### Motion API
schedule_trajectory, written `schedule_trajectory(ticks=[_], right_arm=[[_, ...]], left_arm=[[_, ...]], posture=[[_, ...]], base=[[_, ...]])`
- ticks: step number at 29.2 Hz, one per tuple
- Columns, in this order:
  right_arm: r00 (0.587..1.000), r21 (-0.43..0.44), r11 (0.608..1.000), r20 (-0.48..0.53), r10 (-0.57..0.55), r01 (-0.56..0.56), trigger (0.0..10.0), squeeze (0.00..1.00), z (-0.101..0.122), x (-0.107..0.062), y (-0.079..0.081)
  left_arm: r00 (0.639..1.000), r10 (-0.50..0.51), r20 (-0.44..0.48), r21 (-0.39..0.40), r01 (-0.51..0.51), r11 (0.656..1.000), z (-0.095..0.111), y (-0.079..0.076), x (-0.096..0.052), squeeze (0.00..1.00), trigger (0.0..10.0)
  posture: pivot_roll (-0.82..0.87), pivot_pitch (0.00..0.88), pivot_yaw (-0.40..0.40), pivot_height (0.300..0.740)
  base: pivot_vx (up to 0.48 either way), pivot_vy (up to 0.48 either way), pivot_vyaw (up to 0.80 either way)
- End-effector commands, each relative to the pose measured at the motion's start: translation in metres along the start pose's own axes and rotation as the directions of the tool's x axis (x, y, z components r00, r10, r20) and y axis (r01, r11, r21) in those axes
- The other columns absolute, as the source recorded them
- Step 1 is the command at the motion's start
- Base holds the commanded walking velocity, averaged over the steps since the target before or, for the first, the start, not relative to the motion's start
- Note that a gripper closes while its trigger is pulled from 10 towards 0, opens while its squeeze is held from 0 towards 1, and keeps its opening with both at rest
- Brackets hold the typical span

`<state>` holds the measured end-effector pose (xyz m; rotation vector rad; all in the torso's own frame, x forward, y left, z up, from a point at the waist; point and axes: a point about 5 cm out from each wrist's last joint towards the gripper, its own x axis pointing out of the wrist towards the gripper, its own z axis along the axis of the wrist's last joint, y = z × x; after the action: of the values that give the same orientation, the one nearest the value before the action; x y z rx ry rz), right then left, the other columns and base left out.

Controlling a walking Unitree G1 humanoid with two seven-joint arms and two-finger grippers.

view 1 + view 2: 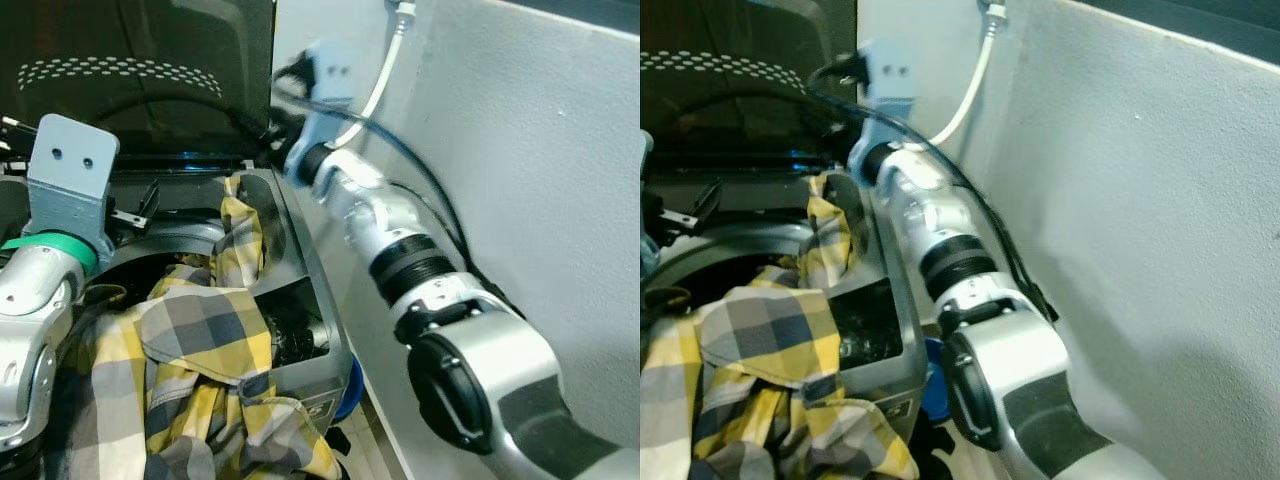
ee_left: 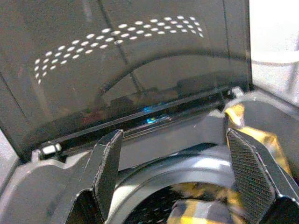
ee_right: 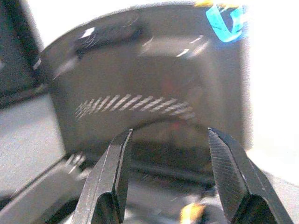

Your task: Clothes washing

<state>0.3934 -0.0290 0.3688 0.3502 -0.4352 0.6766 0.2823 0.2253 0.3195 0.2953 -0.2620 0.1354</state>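
A yellow and grey checked shirt (image 1: 200,340) hangs over the front rim of the top-loading washing machine (image 1: 300,262) and spills down outside it; part of it lies in the drum. The dark lid (image 1: 150,60) stands upright, open. My left gripper (image 2: 174,135) is open above the drum's left side, pointing at the lid's hinge, with nothing between its fingers. My right arm (image 1: 390,240) reaches along the machine's right side toward the back. Its gripper (image 3: 170,134) is open and empty, facing the raised lid.
A white wall (image 1: 540,180) runs close along the machine's right side, leaving a narrow gap where my right arm lies. A white hose (image 1: 385,70) hangs at the back corner, and black cables run along my right arm. A blue object (image 1: 350,390) sits low beside the machine.
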Motion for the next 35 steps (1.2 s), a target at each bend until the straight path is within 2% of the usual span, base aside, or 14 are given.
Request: schedule_trajectory(ticks=[1, 2, 3, 5, 8, 11, 13, 16, 20, 29, 35], right_arm=[[0.997, 0.019, 0.997, 0.016, -0.071, 0.071, 10.0, 0.00, 0.000, -0.016, -0.024], [0.995, 0.007, 0.996, 0.014, -0.094, 0.094, 10.0, 0.00, 0.000, -0.029, -0.036], [0.995, 0.007, 0.996, 0.014, -0.094, 0.094, 10.0, 0.00, 0.000, -0.029, -0.036], [0.993, -0.004, 0.993, -0.002, -0.121, 0.121, 10.0, 0.00, -0.002, -0.042, -0.047], [0.990, -0.004, 0.990, -0.016, -0.142, 0.142, 10.0, 0.00, -0.004, -0.050, -0.053], [0.974, -0.001, 0.974, -0.029, -0.226, 0.226, 10.0, 0.00, -0.010, -0.069, -0.069], [0.971, -0.003, 0.972, -0.030, -0.235, 0.235, 10.0, 0.00, -0.012, -0.072, -0.071], [0.969, 0.006, 0.969, -0.031, -0.245, 0.245, 10.0, 0.00, -0.014, -0.078, -0.069], [0.971, 0.012, 0.972, -0.049, -0.236, 0.236, 10.0, 0.00, -0.016, -0.083, -0.062], [0.979, 0.031, 0.981, -0.086, -0.186, 0.189, 10.0, 0.00, -0.019, -0.080, -0.047], [0.980, 0.039, 0.983, -0.091, -0.175, 0.179, 10.0, 0.00, -0.018, -0.077, -0.044]], left_arm=[[0.999, 0.012, -0.038, -0.013, -0.013, 1.000, -0.009, -0.002, 0.001, 0.00, 10.0], [0.998, 0.012, -0.056, -0.031, -0.014, 0.999, -0.012, -0.006, 0.002, 0.00, 10.0], [0.998, 0.012, -0.056, -0.031, -0.014, 0.999, -0.012, -0.006, 0.002, 0.00, 10.0], [0.998, -0.010, -0.061, -0.036, 0.008, 0.999, -0.013, -0.011, 0.002, 0.00, 10.0], [0.998, -0.020, -0.062, -0.036, 0.018, 0.999, -0.012, -0.013, 0.003, 0.00, 10.0], [0.998, -0.026, -0.057, -0.021, 0.025, 0.999, -0.009, -0.016, 0.005, 0.00, 10.0], [0.998, -0.030, -0.056, -0.020, 0.029, 0.999, -0.008, -0.016, 0.005, 0.00, 10.0], [0.998, -0.028, -0.054, -0.030, 0.027, 0.999, -0.007, -0.018, 0.004, 0.00, 10.0], [0.999, -0.026, -0.044, -0.037, 0.025, 0.999, -0.005, -0.022, 0.002, 0.00, 10.0], [0.999, -0.018, -0.046, -0.033, 0.016, 0.999, -0.004, -0.021, 0.000, 0.00, 10.0], [0.999, -0.014, -0.047, -0.029, 0.013, 0.999, -0.003, -0.020, 0.000, 0.00, 10.0]], posture=[[0.06, 0.032, -0.048, 0.740], [0.06, 0.031, -0.041, 0.740], [0.06, 0.031, -0.041, 0.740], [0.05, 0.028, -0.032, 0.740], [0.05, 0.028, -0.032, 0.740], [0.05, 0.031, -0.024, 0.740], [0.05, 0.031, -0.023, 0.740], [0.06, 0.032, -0.030, 0.740], [0.06, 0.033, -0.033, 0.740], [0.06, 0.039, -0.055, 0.740], [0.07, 0.039, -0.055, 0.740]], base=[[0.000, 0.000, 0.00], [0.000, 0.000, 0.00], [0.000, 0.000, 0.00], [0.000, 0.000, 0.00], [0.000, 0.000, 0.00], [0.000, 0.000, 0.00], [0.000, 0.000, 0.00], [0.000, 0.000, 0.00], [0.000, 0.428, 0.00], [0.000, 0.470, 0.00], [0.000, 0.480, 0.00]])
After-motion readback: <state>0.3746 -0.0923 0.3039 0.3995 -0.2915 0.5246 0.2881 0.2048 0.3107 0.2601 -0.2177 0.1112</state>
